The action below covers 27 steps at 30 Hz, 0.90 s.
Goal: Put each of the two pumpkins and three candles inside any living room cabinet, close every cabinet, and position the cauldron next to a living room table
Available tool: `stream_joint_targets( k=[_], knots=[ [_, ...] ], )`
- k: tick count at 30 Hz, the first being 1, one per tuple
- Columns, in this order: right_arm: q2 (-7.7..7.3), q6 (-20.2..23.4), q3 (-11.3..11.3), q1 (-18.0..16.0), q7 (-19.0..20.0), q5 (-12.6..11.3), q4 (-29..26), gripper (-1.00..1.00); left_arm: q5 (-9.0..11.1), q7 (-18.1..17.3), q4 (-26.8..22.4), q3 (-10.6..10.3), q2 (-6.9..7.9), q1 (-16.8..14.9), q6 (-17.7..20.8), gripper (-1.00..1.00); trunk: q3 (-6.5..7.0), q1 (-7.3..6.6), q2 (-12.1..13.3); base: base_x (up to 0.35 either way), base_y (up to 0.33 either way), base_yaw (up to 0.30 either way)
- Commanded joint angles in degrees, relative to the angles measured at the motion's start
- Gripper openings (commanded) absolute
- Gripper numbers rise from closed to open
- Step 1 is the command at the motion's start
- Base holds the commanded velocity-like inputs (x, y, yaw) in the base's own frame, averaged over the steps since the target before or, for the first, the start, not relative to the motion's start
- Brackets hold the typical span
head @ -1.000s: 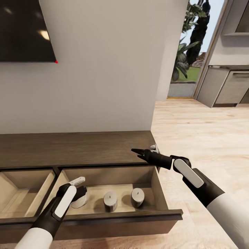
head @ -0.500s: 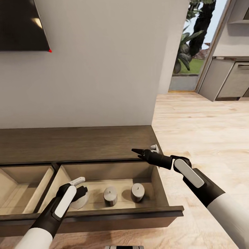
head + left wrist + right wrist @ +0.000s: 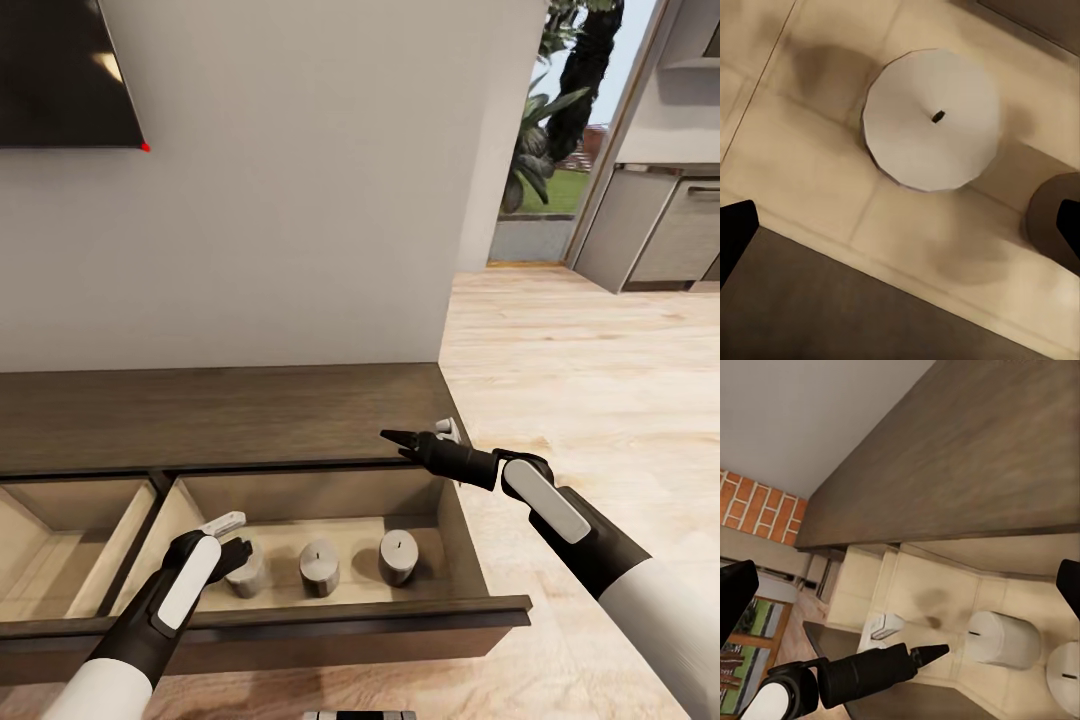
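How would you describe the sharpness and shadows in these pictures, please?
Head view: crisp throughout; the three candles cast soft shadows on the pale drawer floor. Left wrist view: noticeably soft, the candle has a blurred edge and a diffuse shadow beside it. Right wrist view: somewhat soft, with a faint smudge of shadow on the drawer floor.

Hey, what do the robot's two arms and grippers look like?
Both arms are white on the upper part, then black, with a white oblong panel near the wrist. The left gripper is black beside a small white block; the right gripper is slim, black and tapers to pointed fingers.
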Motion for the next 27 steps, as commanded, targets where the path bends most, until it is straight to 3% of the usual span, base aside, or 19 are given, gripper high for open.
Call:
stream_joint_targets(
  k=[1, 13, 19, 27],
  knots=[
    [-0.05, 0.06, 0.10, -0.06, 0.12, -0.10, 0.04, 1.00, 0.59, 0.60, -0.07, -0.21, 0.07, -0.03, 0.01, 1.00, 0.17, -0.04, -0.01, 0.000, 0.000, 0.000],
    [-0.05, 0.01, 0.10, -0.03, 0.12, -0.08, 0.10, 1.00, 1.02, 0.42, -1.68, -0.04, 0.07, -0.12, 0.41, 1.00, 2.83, -0.35, 0.15, 0.000, 0.000, 0.000],
    [-0.05, 0.01, 0.10, -0.03, 0.12, -0.05, 0.10, 1.00, 1.19, 0.35, -1.90, 1.71, 0.07, -0.12, 0.57, 1.00, 4.16, -0.50, 0.23, -0.103, 0.007, 0.000],
    [0.04, 0.01, 0.10, -0.08, 0.12, -0.02, 0.17, 1.00, 1.21, 0.32, -2.08, 1.98, 0.07, -0.12, 0.71, 1.00, 5.93, -0.71, 0.34, -0.052, 0.006, 0.000]
  ],
)
